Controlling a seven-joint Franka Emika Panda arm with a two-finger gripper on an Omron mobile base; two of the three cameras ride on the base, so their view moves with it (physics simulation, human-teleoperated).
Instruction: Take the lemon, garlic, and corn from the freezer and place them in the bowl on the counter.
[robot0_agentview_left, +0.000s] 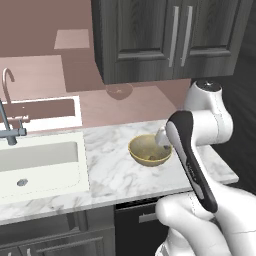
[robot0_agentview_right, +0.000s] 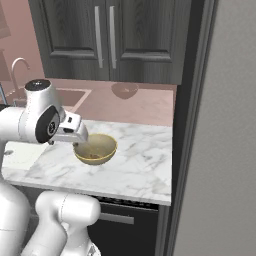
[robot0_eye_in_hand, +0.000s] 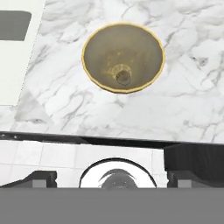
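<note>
The tan-yellow bowl (robot0_agentview_left: 137, 152) (robot0_agentview_right: 100, 156) (robot0_eye_in_hand: 100, 48) stands on the white marble counter (robot0_agentview_left: 115, 170) (robot0_agentview_right: 135, 165) (robot0_eye_in_hand: 65, 100) and holds nothing. My gripper (robot0_agentview_left: 162, 137) (robot0_agentview_right: 82, 142) (robot0_eye_in_hand: 113, 177) hangs high up and well short of the bowl, pointing down. It is open, its dark fingertips (robot0_eye_in_hand: 39, 178) far apart with nothing between them. The freezer's flat grey front (robot0_agentview_right: 230, 150) fills the right side of the right base view. The lemon, the garlic and the corn are out of view.
A white sink (robot0_agentview_left: 40, 160) (robot0_eye_in_hand: 13, 57) with a grey faucet (robot0_agentview_left: 7, 125) lies left of the bowl. Dark wood-grain cabinets (robot0_agentview_left: 165, 40) (robot0_agentview_right: 110, 35) hang above. A dull pink-brown bowl shape (robot0_agentview_left: 119, 91) (robot0_agentview_right: 124, 90) sits against the back wall. The counter's front edge (robot0_eye_in_hand: 109, 139) is below the hand.
</note>
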